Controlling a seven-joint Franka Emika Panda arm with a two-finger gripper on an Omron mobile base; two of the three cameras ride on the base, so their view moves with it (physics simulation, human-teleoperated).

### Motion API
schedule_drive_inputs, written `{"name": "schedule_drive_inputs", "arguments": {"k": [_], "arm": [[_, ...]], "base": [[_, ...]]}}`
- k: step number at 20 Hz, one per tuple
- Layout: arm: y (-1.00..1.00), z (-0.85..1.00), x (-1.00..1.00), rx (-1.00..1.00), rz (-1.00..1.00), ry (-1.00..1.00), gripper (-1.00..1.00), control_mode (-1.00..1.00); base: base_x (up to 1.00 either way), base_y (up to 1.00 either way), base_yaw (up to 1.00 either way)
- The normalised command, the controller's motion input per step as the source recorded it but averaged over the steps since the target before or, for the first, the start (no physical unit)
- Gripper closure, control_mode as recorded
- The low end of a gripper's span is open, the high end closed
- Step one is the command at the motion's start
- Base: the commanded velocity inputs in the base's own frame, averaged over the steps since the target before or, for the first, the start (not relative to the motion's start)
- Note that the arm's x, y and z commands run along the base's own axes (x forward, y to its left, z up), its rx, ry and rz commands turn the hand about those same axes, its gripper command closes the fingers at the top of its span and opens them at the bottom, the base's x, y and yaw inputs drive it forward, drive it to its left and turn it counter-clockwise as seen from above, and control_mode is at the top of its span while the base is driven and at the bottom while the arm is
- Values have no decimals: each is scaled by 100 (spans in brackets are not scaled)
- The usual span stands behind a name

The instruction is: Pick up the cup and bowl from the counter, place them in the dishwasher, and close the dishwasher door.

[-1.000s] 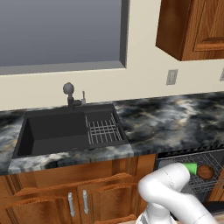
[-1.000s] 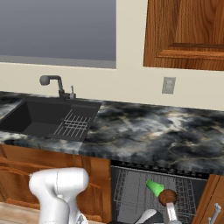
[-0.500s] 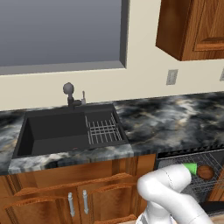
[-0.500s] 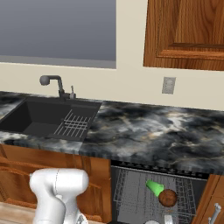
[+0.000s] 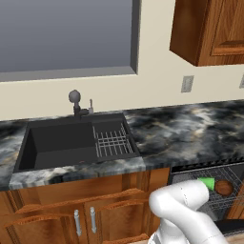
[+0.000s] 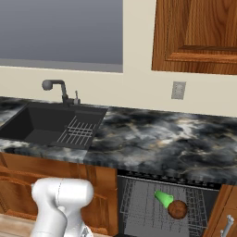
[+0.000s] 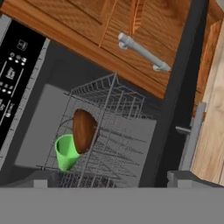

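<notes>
The green cup (image 7: 66,151) lies on its side in the dishwasher's grey wire rack (image 7: 118,131), and the reddish-brown bowl (image 7: 84,130) leans on edge against it. Both also show in the open dishwasher (image 6: 162,208) under the counter (image 6: 162,143): cup (image 6: 163,198) and bowl (image 6: 177,209), and again cup (image 5: 207,182) and bowl (image 5: 223,187). My gripper (image 7: 116,183) is open and empty, its fingertips (image 7: 41,178) wide apart, drawn back from the rack. The dishwasher door (image 7: 175,87) hangs open, its silver bar handle (image 7: 192,135) beside the wooden floor.
A black sink (image 5: 71,143) with a small wire rack and a faucet (image 5: 75,101) sits left of the dishwasher. Wooden cabinets with silver handles (image 7: 142,51) flank it. A black control strip (image 7: 17,65) borders the rack. My white arm (image 5: 186,205) crosses the foreground.
In the right base view the hand that hung beside the bowl has sunk below the picture's lower edge. Cup and bowl have stayed put in the rack.
</notes>
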Motion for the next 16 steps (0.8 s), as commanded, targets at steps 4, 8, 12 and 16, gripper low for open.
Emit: {"name": "schedule_drive_inputs", "arguments": {"k": [4, 8, 12, 16], "arm": [[6, -37, -14, 0, 0, -1, -100, -100], [4, -44, -2, 0, 0, 0, -100, -100], [0, -42, -7, 2, 1, -1, -100, -100], [0, -37, -11, 4, 3, -2, -100, -100]], "base": [[0, 0, 0], [0, 0, 0], [0, 0, 0], [0, 0, 0]]}}
